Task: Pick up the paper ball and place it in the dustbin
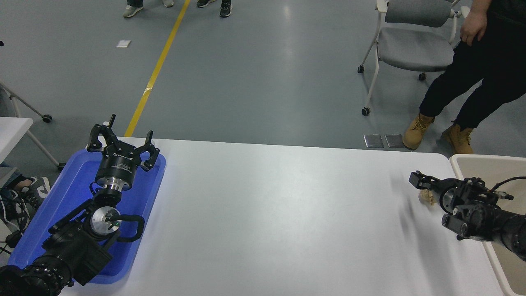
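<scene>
The paper ball [427,197] lies on the white table [279,213], near its right edge and toward the far side. Only a small tan part of it shows, because the right gripper [423,184] is directly over it and covers most of it. One black finger [418,179] of this gripper points to the left, past the ball. From this view I cannot tell how wide the right gripper is, or if it already has hold of the ball.

The right arm comes in from the right edge, across the rim of the dustbin [472,158]. The dustbin stands just beside the right end of the table, and the ball is close to it but still outside.

The left gripper [122,144] is far away on the left side, above the far end of a blue tray [141,205]. Its fingers are spread wide and hold nothing.

Beyond the far right corner of the table a person [481,65] in dark trousers and tan boots stands on the grey floor, next to a grey chair [415,41] on wheels. A yellow line [158,68] runs across the floor at the far left.
</scene>
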Motion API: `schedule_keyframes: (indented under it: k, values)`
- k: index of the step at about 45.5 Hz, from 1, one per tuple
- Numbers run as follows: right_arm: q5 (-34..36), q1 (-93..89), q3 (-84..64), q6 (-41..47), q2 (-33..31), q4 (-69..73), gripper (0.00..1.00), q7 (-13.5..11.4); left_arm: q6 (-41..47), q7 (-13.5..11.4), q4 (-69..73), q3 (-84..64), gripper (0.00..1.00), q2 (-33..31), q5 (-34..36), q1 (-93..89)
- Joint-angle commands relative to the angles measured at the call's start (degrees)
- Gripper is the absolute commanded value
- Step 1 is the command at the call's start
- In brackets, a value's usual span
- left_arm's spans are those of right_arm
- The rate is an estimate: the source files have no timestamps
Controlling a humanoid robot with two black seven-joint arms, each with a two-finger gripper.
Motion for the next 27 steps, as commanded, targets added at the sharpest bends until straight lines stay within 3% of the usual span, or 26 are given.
schedule_keyframes:
  k: [1, 14, 22, 27]
  values:
    - [0.0, -1.39, 0.12, -0.34, 1.08, -0.26, 1.0, 0.09, -0.03, 0.0, 0.0, 0.0, 1.0, 0.0, 0.02, -0.08]
    - [-0.53, -1.48, -0.15, -0.96, 1.17, -1.05, 0.92, 0.09, 0.05, 0.0, 0.0, 0.0, 1.0, 0.0, 0.02, 0.0]
    - [-1.32, -2.18, -0.76, -1.05, 1.34, -1.05, 0.57, 0.18, -0.03, 0.0, 0.0, 0.0, 1.0, 0.0, 0.02, 0.0]
    - [-1.32, -2.44, -1.11, -0.96, 1.52, -1.05, 0.43, 0.09, -0.03, 0.0, 0.0, 0.0, 1.0, 0.0, -0.07, 0.0]
